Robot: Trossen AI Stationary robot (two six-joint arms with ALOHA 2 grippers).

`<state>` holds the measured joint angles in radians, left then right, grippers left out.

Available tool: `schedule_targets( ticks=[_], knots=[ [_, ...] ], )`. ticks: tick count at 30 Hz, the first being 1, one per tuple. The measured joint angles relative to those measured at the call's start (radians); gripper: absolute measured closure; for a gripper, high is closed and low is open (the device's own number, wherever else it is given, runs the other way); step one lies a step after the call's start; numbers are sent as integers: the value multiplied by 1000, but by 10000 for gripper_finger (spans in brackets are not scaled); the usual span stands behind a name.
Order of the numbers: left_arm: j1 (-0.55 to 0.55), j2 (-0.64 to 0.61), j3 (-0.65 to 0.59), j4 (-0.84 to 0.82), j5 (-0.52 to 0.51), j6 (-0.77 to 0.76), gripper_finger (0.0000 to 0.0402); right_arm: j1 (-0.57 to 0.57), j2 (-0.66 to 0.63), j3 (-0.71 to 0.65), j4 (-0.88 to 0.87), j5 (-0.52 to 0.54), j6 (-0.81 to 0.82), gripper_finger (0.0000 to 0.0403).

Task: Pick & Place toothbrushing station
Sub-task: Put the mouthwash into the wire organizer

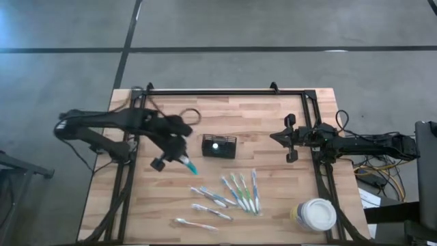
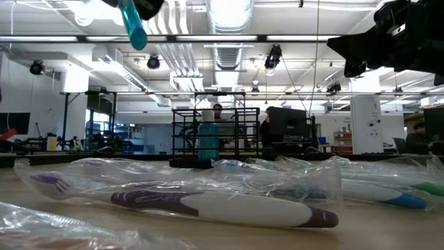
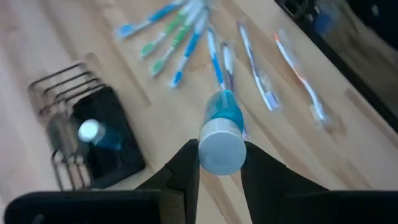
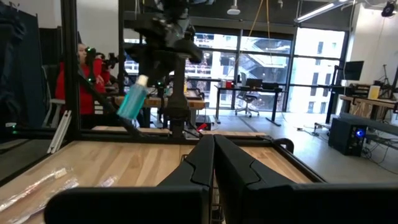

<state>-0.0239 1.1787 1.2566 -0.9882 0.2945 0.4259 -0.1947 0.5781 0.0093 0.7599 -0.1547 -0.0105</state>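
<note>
We see a pale wooden table (image 1: 273, 205) with a black frame along its edges, standing in a large workshop hall with grey floor, ceiling lights and desks behind. The toothbrushing station (image 1: 219, 145) sits upright near the table's middle, a blue tube already standing inside it. The left gripper (image 1: 179, 158) hangs in the air just beside the station, away from the right arm, its fingers clamped on a teal tube (image 3: 222, 132) with a white cap. Wrapped toothbrushes (image 1: 239, 193) lie near the station. The right gripper (image 1: 289, 139) waits on the station's other side, fingers pressed together, holding nothing.
</note>
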Motion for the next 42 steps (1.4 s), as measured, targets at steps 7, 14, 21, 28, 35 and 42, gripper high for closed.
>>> schedule_targets(
  ticks=[7, 14, 21, 28, 35, 42],
  knots=[
    [31, -274, -240, 200, -60, -227, 305, 0, 2, 0, 0, 0, 0, 394],
    [31, -405, -350, 282, -78, -430, 305, 0, 5, 0, 0, 0, 3, 394],
    [34, -477, -453, 406, -158, -528, 305, 0, 49, 0, 0, 0, 21, 394],
    [35, -544, -602, 563, -177, -575, 305, 0, 77, 0, 26, 0, 15, 394],
    [36, -613, -808, 798, -176, -630, 305, 0, 79, 0, 24, 0, 16, 394],
    [36, -661, -860, 823, -176, -650, 305, 0, 80, 0, 22, 0, 33, 394]
  ],
)
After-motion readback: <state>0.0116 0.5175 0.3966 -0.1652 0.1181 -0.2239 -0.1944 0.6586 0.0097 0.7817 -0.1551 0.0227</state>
